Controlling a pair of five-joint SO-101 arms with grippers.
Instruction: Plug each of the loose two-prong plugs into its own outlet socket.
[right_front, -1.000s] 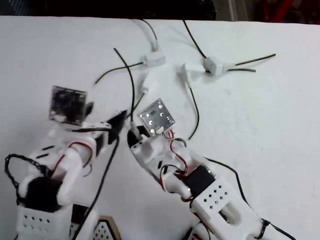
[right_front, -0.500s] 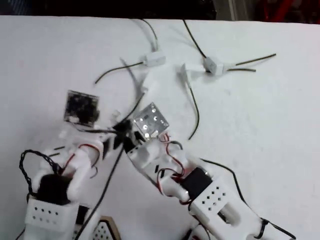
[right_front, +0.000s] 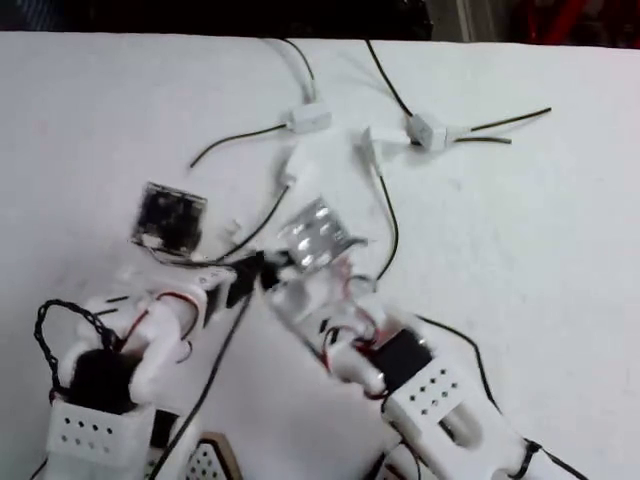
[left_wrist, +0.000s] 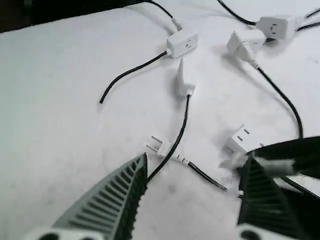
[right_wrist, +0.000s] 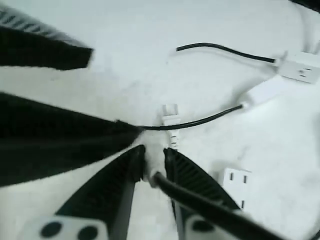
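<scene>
1. Three sockets lie within reach on the white worktop (left_wrist: 60, 100), and those at the back already have plugs in them, so I judge the task partly done.
2. My left end effector (left_wrist: 196, 160) hangs wide open and empty just above the worktop. A loose two-prong plug (left_wrist: 162, 147) lies just beyond its tips, nearer one jaw, with both prongs bare.
3. My right end effector (right_wrist: 154, 149) is narrowed almost closed on the white end of a thin black cord (right_wrist: 200, 196). A small white piece shows at the pinch. I take it for a plug, though I cannot tell for sure.
4. The near socket (left_wrist: 241, 139) lies just beside the tip of my right end effector, its slots facing up and empty.
5. Farther off, the middle socket (left_wrist: 183, 44) and the far socket (left_wrist: 275, 26) also show empty slots, each on its own lead.
6. A slim white plug (left_wrist: 181, 80) lies between the middle socket and the two-prong plug. An angled white plug (left_wrist: 244, 42) lies just beside the far socket but is not seated in it.
7. By my judgement, only part is left to do: each loose plug needs lifting, lining up with its own socket and pushing home.
</scene>
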